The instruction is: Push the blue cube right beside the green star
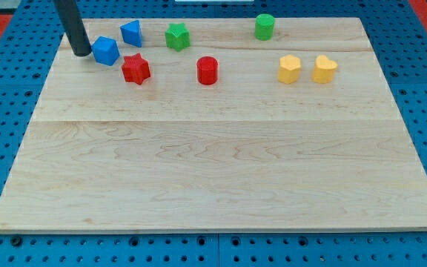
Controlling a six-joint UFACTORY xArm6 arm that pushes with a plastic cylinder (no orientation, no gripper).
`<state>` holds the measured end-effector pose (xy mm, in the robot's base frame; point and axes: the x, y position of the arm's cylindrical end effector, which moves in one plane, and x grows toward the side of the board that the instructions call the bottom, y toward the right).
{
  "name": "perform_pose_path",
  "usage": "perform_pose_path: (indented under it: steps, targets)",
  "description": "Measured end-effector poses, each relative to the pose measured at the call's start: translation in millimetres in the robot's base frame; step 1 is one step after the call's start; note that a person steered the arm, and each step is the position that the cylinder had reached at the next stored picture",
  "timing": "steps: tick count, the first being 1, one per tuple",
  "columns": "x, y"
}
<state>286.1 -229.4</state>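
One blue cube [106, 50] near board's top-left edge, my tip [82, 53] just left

No readable text, labels or numbers.

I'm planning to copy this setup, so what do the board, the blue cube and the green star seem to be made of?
The board looks like pale, unvarnished or satin-finished wood: grain lines and plank seams show. The blue cube and green star look like solid-coloured plastic or painted wood, with a smooth, matte surface; the view can't settle which. My tip, just left of the cube, looks like dark matte metal or plastic.
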Motion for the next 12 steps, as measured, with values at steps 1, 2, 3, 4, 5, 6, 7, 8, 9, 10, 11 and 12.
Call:
perform_pose_path:
  steps: [1,2,3,4,5,6,7,8,9,10,11,12]
  targets:
    - [0.0,32.8]
    - [-0.1,55.1]
    - [-2.5,32.1]
    - [-2.5,36.2]
    - [-18.2,24.0]
    - [-12.0,38.9]
    - [-1.5,67.7]
    - [-1.6,85.5]
    - [-7.5,76.9]
    - [-12.7,68.3]
    - [-13.0,74.4]
    - [-13.0,104.3]
